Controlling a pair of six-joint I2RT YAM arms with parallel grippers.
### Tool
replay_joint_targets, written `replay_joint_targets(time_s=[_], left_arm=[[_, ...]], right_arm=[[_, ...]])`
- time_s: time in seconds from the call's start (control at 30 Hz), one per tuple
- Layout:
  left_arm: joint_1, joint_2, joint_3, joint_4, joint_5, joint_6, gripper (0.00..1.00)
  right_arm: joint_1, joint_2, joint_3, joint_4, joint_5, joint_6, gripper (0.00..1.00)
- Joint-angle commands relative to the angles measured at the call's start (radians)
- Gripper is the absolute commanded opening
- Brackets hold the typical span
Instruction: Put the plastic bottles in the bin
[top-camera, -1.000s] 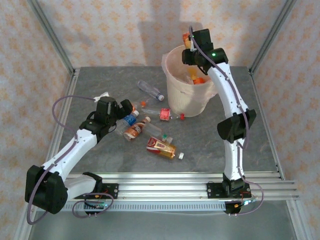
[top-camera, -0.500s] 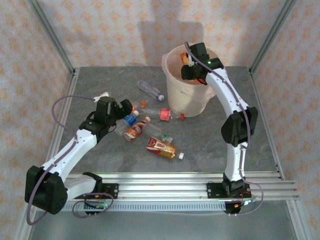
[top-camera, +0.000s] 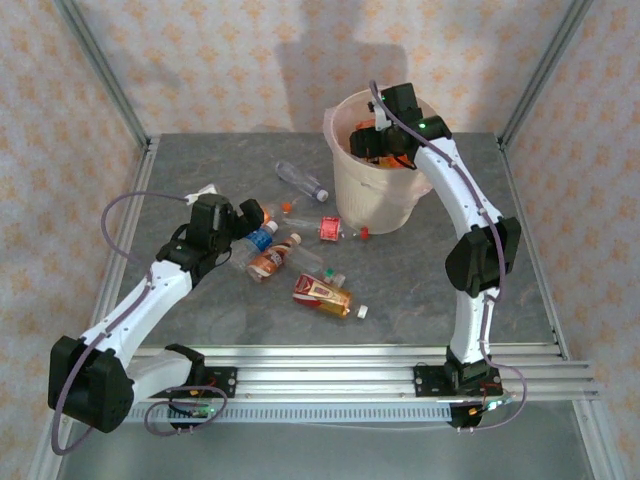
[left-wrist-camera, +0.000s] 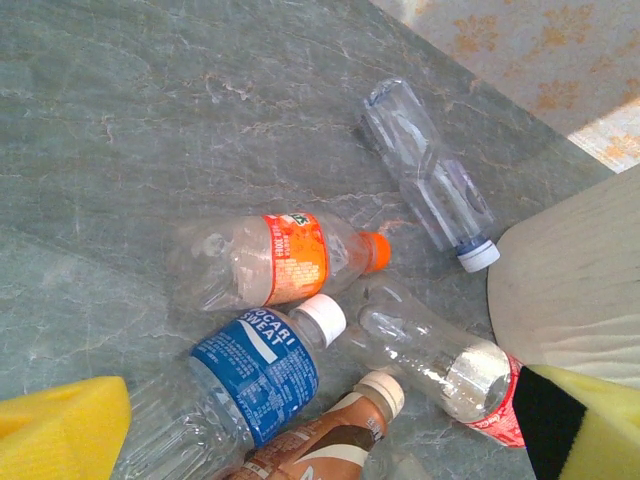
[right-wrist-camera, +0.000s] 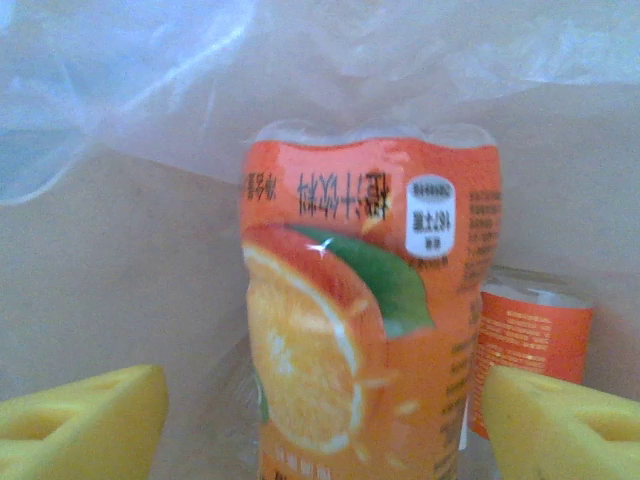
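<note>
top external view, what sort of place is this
Probably a robot lab test cell: aluminium frame posts box in a grey table, patterned backdrop panels stand behind it, and the left arm and right arm are bolted to a front rail.

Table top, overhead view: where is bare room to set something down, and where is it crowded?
Bare table lies in the far left corner behind the left arm, right of the bin and right arm, and along the front rail. Crowded: the plastic bottles between left arm and bin.

R hand (top-camera: 368, 143) over bin (top-camera: 370, 205); bottles (top-camera: 272, 258) on table (top-camera: 200, 170) left of bin; L hand (top-camera: 252, 215) beside them
</note>
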Motion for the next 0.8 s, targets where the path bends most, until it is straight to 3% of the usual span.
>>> replay_joint_targets(time_s=[0.0, 0.37, 0.63, 0.77], left_arm=[[0.009, -0.027, 0.011, -0.029, -0.040, 0.007, 1.00], [0.008, -0.051, 0.007, -0.044, -0.048, 0.008, 1.00], [0.008, -0.080, -0.001, -0.062, -0.068, 0.007, 1.00], [0.011, -0.088, -0.004, -0.067, -0.086, -0.006, 1.00]], right_arm=[[0.001, -0.049, 0.006, 0.008, -0.059, -0.010, 0.83], [0.001, -0.098, 0.077, -0.036, -0.192, -0.004, 0.79], [0.012, -0.206, 0.080, -0.054, -0.203, 0.018, 0.80], [0.077, -0.277, 0.052, -0.095, -0.149, 0.000, 0.82]])
